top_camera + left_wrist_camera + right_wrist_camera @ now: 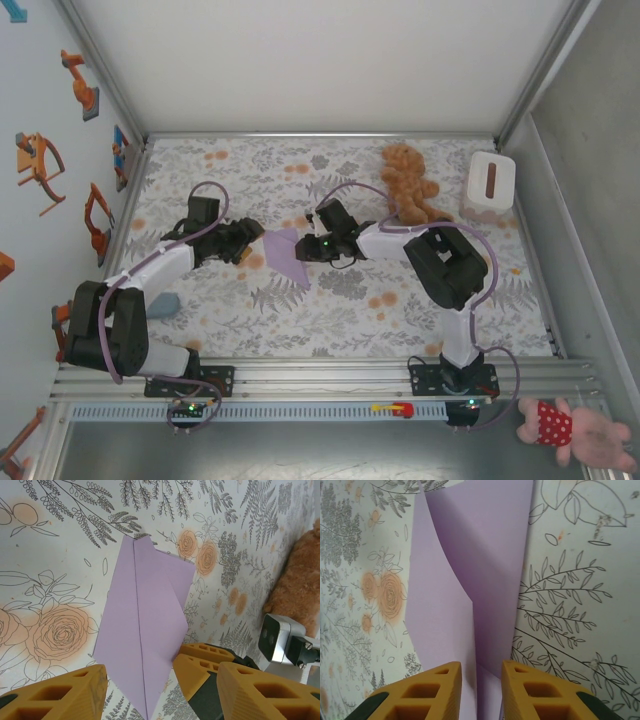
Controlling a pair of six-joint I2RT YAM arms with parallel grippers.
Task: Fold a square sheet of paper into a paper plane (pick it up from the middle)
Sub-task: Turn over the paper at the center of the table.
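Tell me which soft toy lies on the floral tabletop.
The brown teddy bear, beside the white box; the pink toy lies off the table, past the near rail.

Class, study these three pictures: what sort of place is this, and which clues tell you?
Probably a robot test bench: left arm and right arm bolted to a metal rail, white walls boxing in the table.

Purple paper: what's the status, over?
Left hand open at the paper's edge. Right hand slightly open, straddling a raised flap. Paper partly folded, centre crease. Teddy bear apart, behind.
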